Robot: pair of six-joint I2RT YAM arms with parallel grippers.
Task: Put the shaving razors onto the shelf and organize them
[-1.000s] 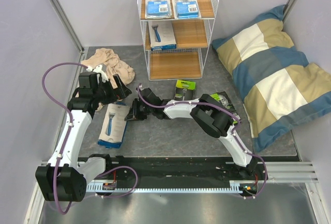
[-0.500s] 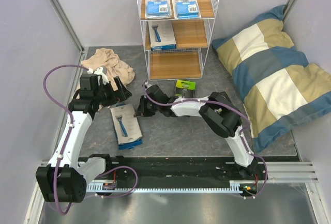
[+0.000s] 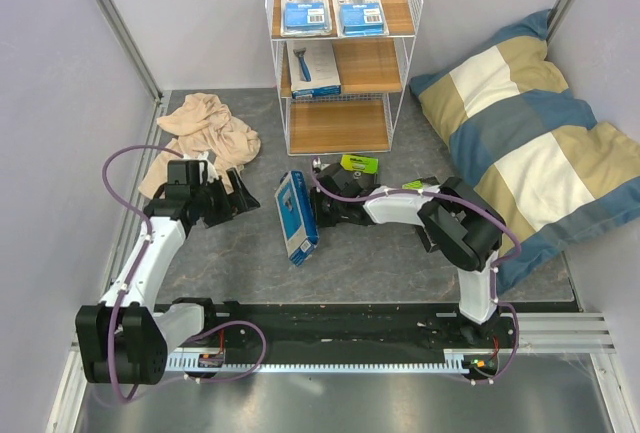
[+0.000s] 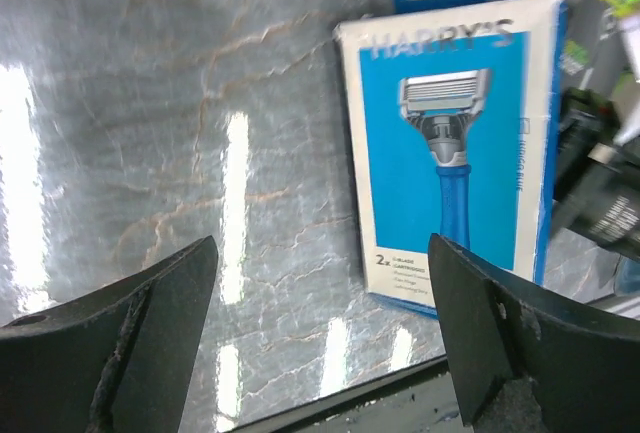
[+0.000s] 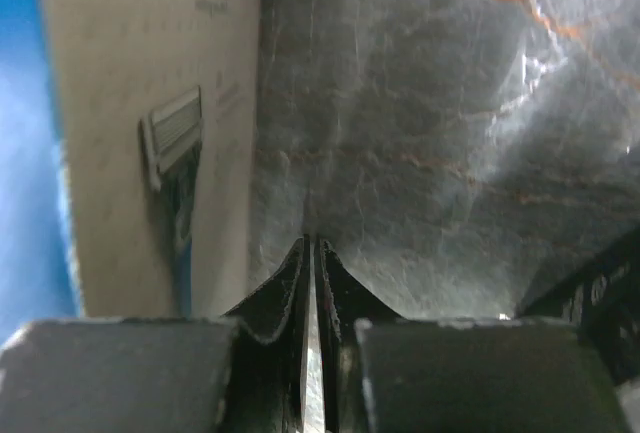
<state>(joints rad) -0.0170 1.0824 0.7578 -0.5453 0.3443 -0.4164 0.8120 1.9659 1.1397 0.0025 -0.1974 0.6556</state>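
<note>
A white-and-blue razor pack (image 3: 295, 216) stands tilted on its edge on the grey floor in front of the shelf (image 3: 340, 125). My right gripper (image 3: 318, 210) is shut, with nothing between its fingers; the pack's back (image 5: 130, 133) fills the left of the right wrist view beside the closed gripper (image 5: 311, 243). My left gripper (image 3: 235, 198) is open and empty, left of the pack, whose front (image 4: 455, 143) faces it past the gripper (image 4: 325, 333). Two blister cards (image 3: 305, 6) (image 3: 357, 6) lie on the top board, a white pack (image 3: 312, 68) on the middle one. Two black-and-green boxes (image 3: 359, 164) (image 3: 422, 186) lie behind the right arm.
A beige cloth (image 3: 205, 133) is crumpled at the left behind my left gripper. A large blue, cream and tan pillow (image 3: 530, 143) fills the right side. The shelf's bottom board is bare. Grey walls close in both sides.
The right gripper has dragged the white-and-blue pack from the left front towards the middle and tipped it from flat up onto its edge. The left gripper has come down.
</note>
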